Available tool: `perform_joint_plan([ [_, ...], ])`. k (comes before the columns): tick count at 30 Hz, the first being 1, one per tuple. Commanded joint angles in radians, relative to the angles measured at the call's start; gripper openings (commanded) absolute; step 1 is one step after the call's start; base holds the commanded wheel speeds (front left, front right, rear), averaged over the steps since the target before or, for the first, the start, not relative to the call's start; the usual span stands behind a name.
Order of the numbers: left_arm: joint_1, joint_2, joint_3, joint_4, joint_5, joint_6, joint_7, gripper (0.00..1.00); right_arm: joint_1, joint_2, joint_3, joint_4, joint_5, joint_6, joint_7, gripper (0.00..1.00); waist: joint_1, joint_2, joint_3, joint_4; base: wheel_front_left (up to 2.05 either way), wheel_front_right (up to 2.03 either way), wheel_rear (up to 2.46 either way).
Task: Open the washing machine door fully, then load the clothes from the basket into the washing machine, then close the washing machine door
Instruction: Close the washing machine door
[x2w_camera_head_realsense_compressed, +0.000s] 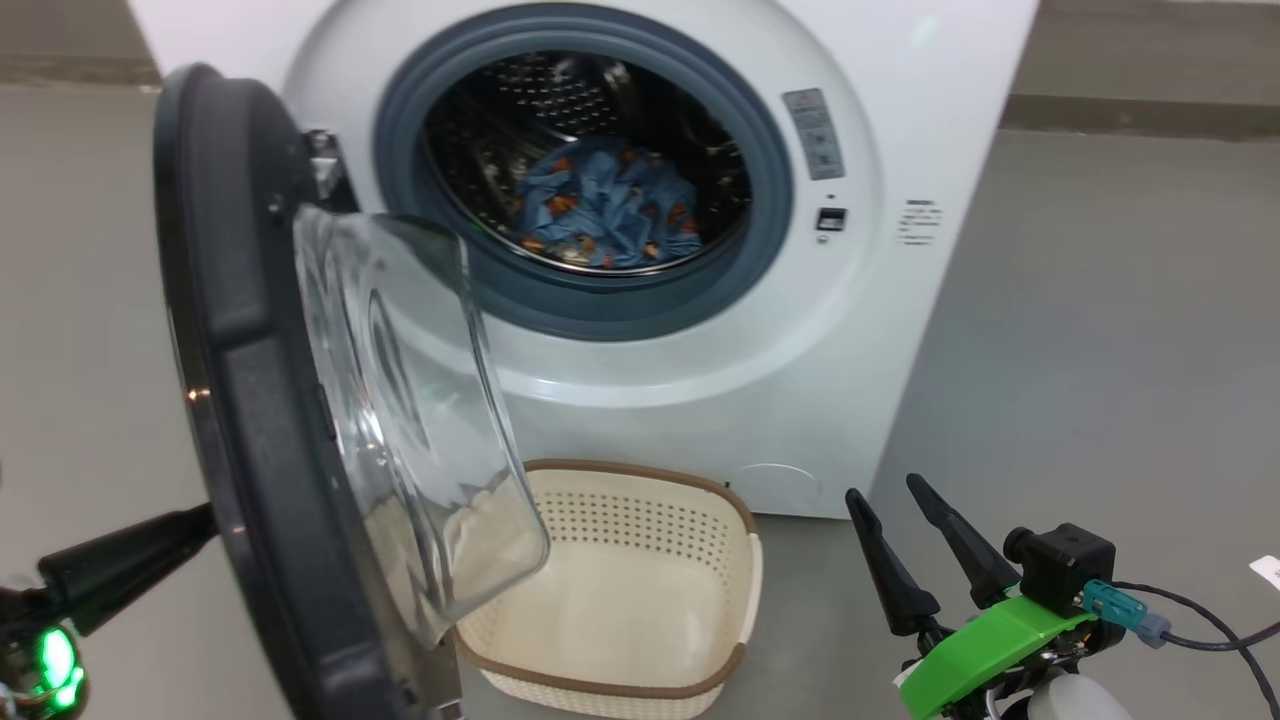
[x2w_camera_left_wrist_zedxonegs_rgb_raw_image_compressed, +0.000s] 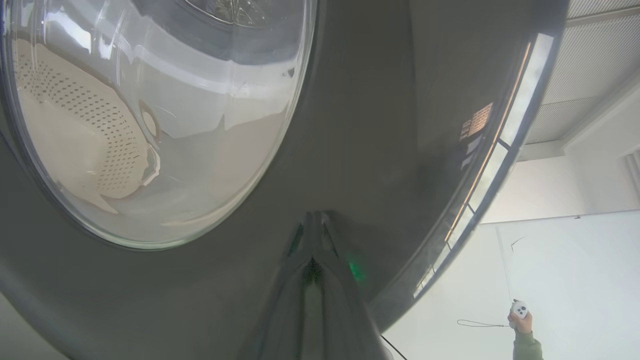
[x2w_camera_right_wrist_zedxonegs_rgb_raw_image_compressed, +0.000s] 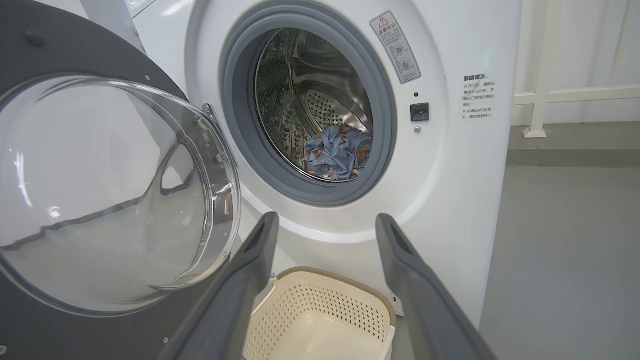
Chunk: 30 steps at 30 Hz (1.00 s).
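Note:
The washing machine (x2w_camera_head_realsense_compressed: 900, 100) stands in front of me, and its black door (x2w_camera_head_realsense_compressed: 250, 400) is swung out to the left with the glass bowl (x2w_camera_head_realsense_compressed: 420, 430) facing the drum. Light-blue printed clothes (x2w_camera_head_realsense_compressed: 605, 215) lie inside the steel drum, also visible as clothes (x2w_camera_right_wrist_zedxonegs_rgb_raw_image_compressed: 337, 152) in the right wrist view. Below the opening, the cream basket (x2w_camera_head_realsense_compressed: 640, 525) sits on the floor with nothing in it. My left gripper (x2w_camera_head_realsense_compressed: 200, 525) is shut, its tips touching the door's outer face (x2w_camera_left_wrist_zedxonegs_rgb_raw_image_compressed: 375, 125). At the lower right my right gripper (x2w_camera_head_realsense_compressed: 884, 488) is open and holds nothing.
Grey floor (x2w_camera_head_realsense_compressed: 1100, 350) spreads to the right of the machine. A person's hand (x2w_camera_left_wrist_zedxonegs_rgb_raw_image_compressed: 520, 320) holds a white remote beyond the door's edge. A white railing (x2w_camera_right_wrist_zedxonegs_rgb_raw_image_compressed: 540, 95) stands at the back right. A cable (x2w_camera_head_realsense_compressed: 1210, 625) trails from my right wrist.

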Motion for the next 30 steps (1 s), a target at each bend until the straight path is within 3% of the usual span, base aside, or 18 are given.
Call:
perform_joint_plan([
  [1,-0.035,0.022,0.027,-0.042,0.004,-0.001,-0.002,0.0,-0.012,0.004,0.018,-0.027,0.003,0.002,-0.012,1.0,0.0,-0.0001,0.009,-0.041,0.0,0.0,0.0],
  [19,-0.074,-0.081,0.004,-0.058,0.027,-0.053,-0.095,0.0,-0.023,0.005,0.006,-0.038,-0.008,0.002,-0.012,1.0,0.0,-0.0001,0.033,-0.227,0.0,0.0,0.0],
  [30,-0.106,-0.095,-0.001,-0.025,0.049,-0.076,-0.126,0.0,-0.025,0.005,0.001,-0.041,-0.009,0.002,-0.012,1.0,0.0,-0.0001,0.039,-0.259,0.0,0.0,0.0],
])
